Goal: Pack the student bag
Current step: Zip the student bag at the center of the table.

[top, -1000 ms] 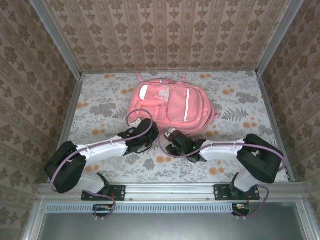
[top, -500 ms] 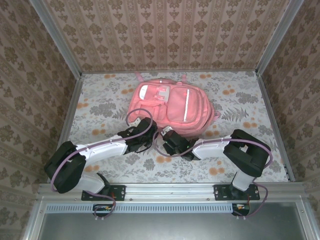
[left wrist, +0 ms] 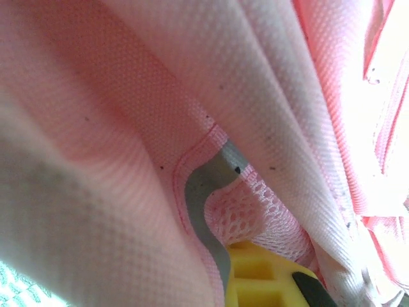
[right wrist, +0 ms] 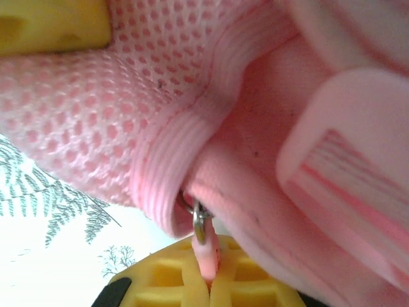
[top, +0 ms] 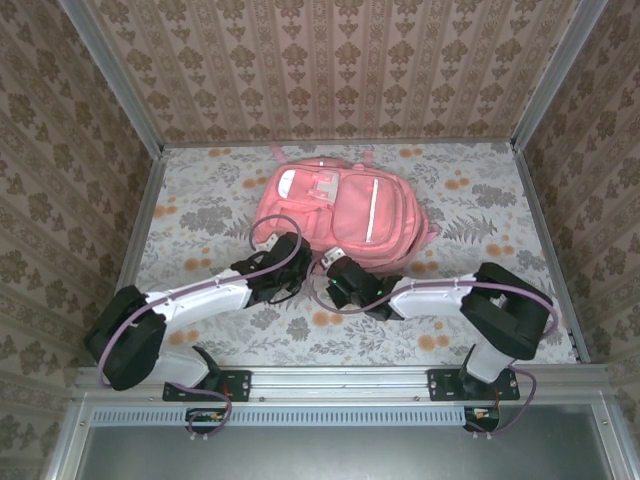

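Note:
The pink student bag (top: 340, 210) lies flat in the middle of the table, its pale stripe facing up. My left gripper (top: 290, 252) is at the bag's near left corner. In the left wrist view a yellow finger (left wrist: 268, 278) sits against the mesh pocket (left wrist: 255, 214) and its grey trim (left wrist: 204, 185), shut on that edge. My right gripper (top: 336, 264) is at the bag's near edge. Its yellow fingers (right wrist: 166, 281) are shut on the pink zipper pull (right wrist: 206, 254), which hangs from a metal ring (right wrist: 199, 220).
The floral tablecloth (top: 200, 220) spreads round the bag. Patterned walls and metal rails (top: 140, 230) close the table on three sides. The two wrists are close together at the bag's near edge. A yellow finger (right wrist: 51, 22) of the other gripper presses the mesh in the right wrist view.
My right gripper has moved left to the bag's near edge and shut on the zipper pull. The left gripper stays shut at the bag's corner, having shifted only slightly.

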You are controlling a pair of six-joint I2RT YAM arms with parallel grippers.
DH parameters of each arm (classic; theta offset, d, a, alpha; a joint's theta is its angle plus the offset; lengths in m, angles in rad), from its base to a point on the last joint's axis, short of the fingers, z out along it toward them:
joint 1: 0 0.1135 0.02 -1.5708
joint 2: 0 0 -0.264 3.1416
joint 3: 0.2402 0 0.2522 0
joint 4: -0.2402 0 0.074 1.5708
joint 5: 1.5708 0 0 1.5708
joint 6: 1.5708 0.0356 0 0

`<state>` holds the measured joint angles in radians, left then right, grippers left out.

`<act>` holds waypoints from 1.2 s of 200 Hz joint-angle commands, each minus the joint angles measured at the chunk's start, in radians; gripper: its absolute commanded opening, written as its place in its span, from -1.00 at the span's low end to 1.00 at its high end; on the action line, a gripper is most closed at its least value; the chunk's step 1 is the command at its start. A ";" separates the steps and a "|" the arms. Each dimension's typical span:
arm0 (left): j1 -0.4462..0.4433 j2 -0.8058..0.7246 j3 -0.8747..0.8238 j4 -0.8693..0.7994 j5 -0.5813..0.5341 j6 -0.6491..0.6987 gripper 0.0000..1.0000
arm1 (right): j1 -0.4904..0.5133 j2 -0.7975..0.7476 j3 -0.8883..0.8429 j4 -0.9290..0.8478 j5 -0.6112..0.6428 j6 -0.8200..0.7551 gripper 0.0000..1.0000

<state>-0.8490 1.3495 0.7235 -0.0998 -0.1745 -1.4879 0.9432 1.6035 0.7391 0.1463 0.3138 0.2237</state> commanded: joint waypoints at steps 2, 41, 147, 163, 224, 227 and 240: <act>0.060 -0.083 -0.016 -0.130 -0.049 0.056 -1.00 | -0.007 -0.086 -0.038 -0.031 0.062 0.026 -1.00; 0.178 -0.196 -0.065 -0.187 -0.029 0.110 -1.00 | -0.016 -0.144 -0.098 -0.088 0.079 0.042 -1.00; 0.360 -0.275 -0.065 -0.213 0.110 0.214 -1.00 | -0.008 -0.261 -0.086 -0.171 0.010 0.101 -0.79; 0.320 -0.261 -0.060 -0.195 0.098 0.187 -1.00 | 0.005 -0.275 -0.060 -0.187 0.004 0.105 -0.65; 0.144 -0.180 -0.006 -0.151 0.031 0.097 -1.00 | 0.099 -0.220 0.010 -0.167 0.002 0.147 -0.44; 0.140 -0.177 -0.006 -0.147 0.029 0.094 -1.00 | 0.103 -0.205 0.013 -0.162 0.002 0.150 -0.44; 0.127 -0.164 -0.002 -0.140 0.030 0.090 -1.00 | 0.127 -0.151 0.030 -0.141 0.006 0.156 -0.41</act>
<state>-0.6937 1.1728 0.6666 -0.3176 -0.1303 -1.3586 1.0378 1.3746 0.7307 -0.0208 0.3225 0.3481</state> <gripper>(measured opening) 0.056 0.285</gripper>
